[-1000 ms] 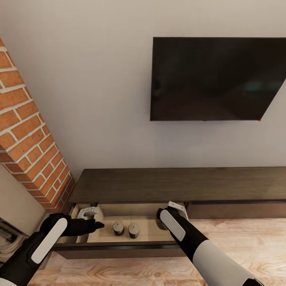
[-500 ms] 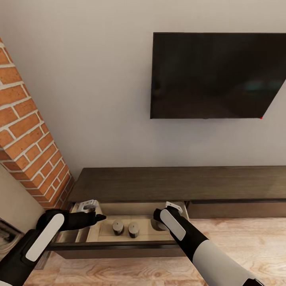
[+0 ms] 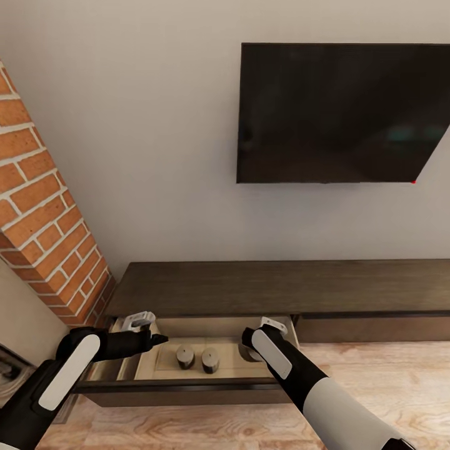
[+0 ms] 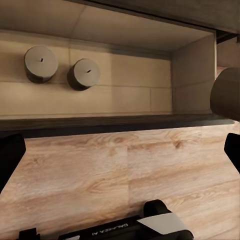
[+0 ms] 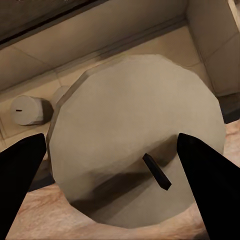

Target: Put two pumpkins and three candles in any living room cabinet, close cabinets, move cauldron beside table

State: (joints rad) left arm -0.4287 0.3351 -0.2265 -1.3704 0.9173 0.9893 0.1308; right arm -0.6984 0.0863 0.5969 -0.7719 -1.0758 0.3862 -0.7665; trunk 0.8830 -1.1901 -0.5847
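Observation:
The long dark-brown cabinet [image 3: 281,287] runs along the wall, and its left drawer [image 3: 232,367] is pulled open. Two pale stubby candles [image 3: 185,356] [image 3: 210,360] stand side by side on the drawer floor; the left wrist view shows both candles [image 4: 41,63] [image 4: 84,74] too. My right gripper [image 3: 251,350] hangs over the drawer's right part, shut on a third candle [image 5: 135,145], whose wick points at the right wrist camera. My left gripper [image 3: 156,339] is open over the drawer's left part, holding nothing. The pumpkins and the cauldron are out of view.
A black TV [image 3: 340,112] hangs on the wall above the cabinet. A brick column [image 3: 44,225] rises at the left, close to the cabinet's end. Wooden floor [image 3: 375,375] lies in front, and the open drawer's front panel [image 3: 181,390] juts out over it.
The camera has shifted, so the TV sits higher in the picture. My left gripper has moved a little farther in over the drawer. The right arm with its candle has barely moved.

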